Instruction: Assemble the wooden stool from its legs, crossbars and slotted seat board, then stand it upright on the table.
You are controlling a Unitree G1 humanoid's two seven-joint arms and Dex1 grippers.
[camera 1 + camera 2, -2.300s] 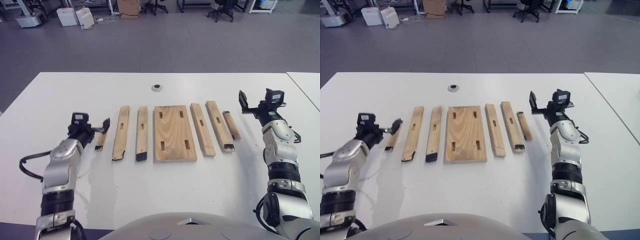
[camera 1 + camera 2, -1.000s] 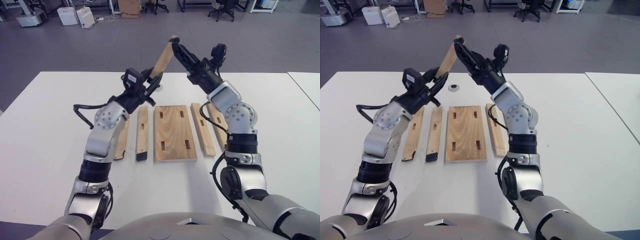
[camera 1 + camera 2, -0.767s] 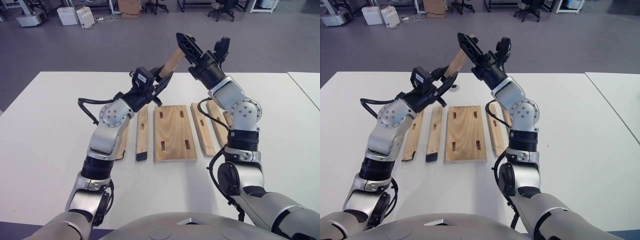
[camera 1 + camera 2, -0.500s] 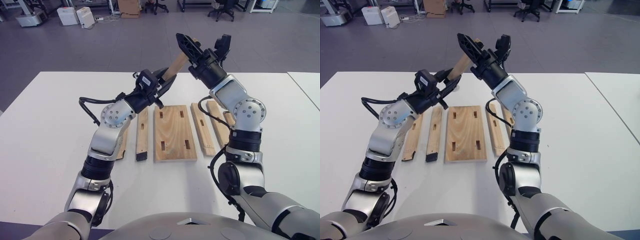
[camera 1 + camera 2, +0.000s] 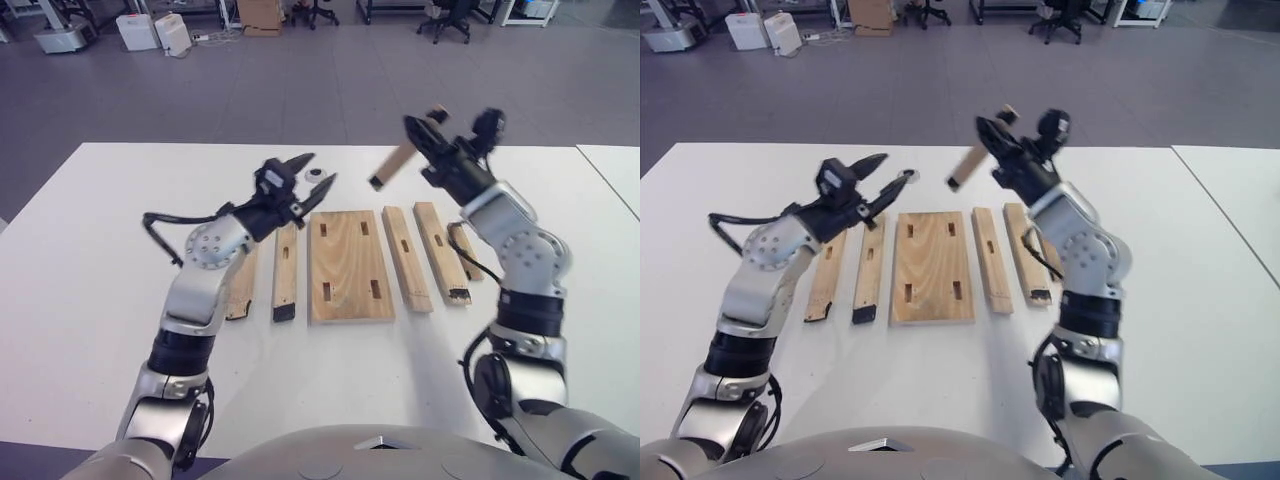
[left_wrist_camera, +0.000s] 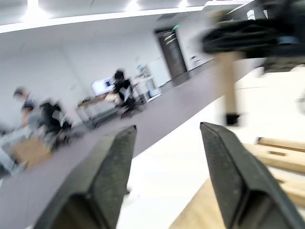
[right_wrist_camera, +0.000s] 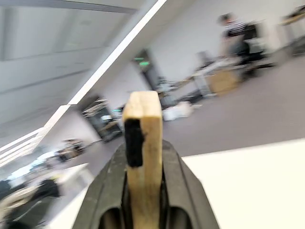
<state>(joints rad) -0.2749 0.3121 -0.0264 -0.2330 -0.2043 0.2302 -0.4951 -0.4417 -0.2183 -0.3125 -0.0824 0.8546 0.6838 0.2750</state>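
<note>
- Table (image 5: 90, 250): white, with the stool parts laid out flat in 1 row.
- Seat board (image 5: 348, 265): flat in the middle of the row, 4 slots showing, nothing fitted into them.
- Outer left leg (image 5: 238, 296) and inner left leg (image 5: 285, 270): side by side to the left of the board, each slotted. The left arm covers part of the outer one.
- Inner right leg (image 5: 405, 258) and outer right leg (image 5: 438, 248): side by side to the right of the board, just apart from it and from each other.
- Spare crossbar (image 5: 464, 252): short piece lying flat just beyond the outer right leg, at the right end of the row.
- Held crossbar (image 5: 398, 160): up in the air over the far side of the table, tilted, its dark-tipped lower end pointing toward the left arm. It touches no other part.
- Right gripper (image 5: 425, 128): pinches the upper end of the held crossbar. In the right wrist view the wood sits squeezed between both fingers (image 7: 107, 191).
- Left gripper (image 5: 320, 168): fingers about half open and empty, raised near the far ends of the 2 left legs and aimed toward the held crossbar, apart from it.
- Small round disc (image 5: 908, 176): on the table past the far edge of the board.
</note>
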